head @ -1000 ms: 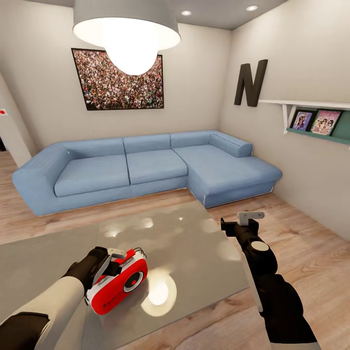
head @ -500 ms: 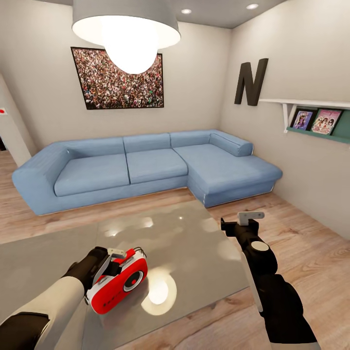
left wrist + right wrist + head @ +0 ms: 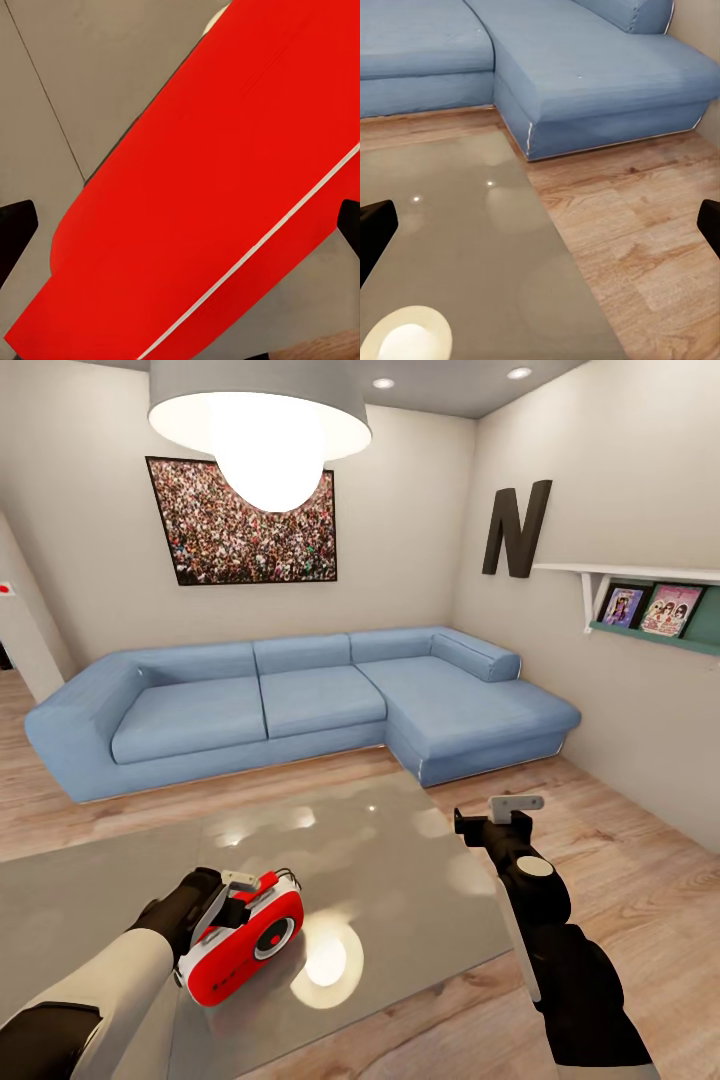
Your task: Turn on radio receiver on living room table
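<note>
Red radio receiver [image 3: 243, 943]: on the glossy grey coffee table [image 3: 400, 860], near its front edge.
Left claw [image 3: 232, 901]: fingers spread around the radio's top.
Right claw [image 3: 497, 812]: open, above the coffee table's right edge.

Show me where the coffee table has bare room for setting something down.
Most of the table is bare: from the radio receiver toward the sofa, and across to the right gripper. Crowded only at the near left, where the left gripper meets the radio.
</note>
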Tool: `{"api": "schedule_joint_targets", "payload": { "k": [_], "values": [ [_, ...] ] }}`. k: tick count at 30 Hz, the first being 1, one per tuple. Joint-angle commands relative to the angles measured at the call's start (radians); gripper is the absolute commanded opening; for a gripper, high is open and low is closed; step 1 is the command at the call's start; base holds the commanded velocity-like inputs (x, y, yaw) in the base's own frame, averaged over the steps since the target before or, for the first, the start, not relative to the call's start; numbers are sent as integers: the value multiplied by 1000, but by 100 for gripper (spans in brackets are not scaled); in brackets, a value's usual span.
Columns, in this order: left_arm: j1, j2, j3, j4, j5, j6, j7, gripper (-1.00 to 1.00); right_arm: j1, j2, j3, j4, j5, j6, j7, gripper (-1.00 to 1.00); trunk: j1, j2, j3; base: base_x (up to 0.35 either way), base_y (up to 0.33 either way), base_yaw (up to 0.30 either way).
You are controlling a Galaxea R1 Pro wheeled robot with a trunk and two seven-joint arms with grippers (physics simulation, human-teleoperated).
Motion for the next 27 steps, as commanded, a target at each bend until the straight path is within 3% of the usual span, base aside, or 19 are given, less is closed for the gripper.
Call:
{"api": "schedule_joint_targets", "payload": {
  "k": [1, 13, 14, 27],
  "values": [
    [0, 0, 0, 0, 0, 0, 0, 100, 0, 0, 0, 0, 0, 0, 0, 100, 0, 0, 0, 0, 0, 0],
    [0, 0, 0, 0, 1, 0, 0, 100, 0, 0, 0, -1, 0, 0, 0, 100, 0, 0, 0, 0, 0, 0],
    [0, 0, 0, 0, 1, 0, 0, -100, 0, 0, 0, -1, 0, 0, 0, 100, 0, 0, 0, 0, 0, 0],
    [0, 0, 0, 0, 1, 0, 0, -100, 0, 0, 0, -3, 0, 0, 0, 100, 0, 0, 0, 0, 0, 0]
  ]
}}
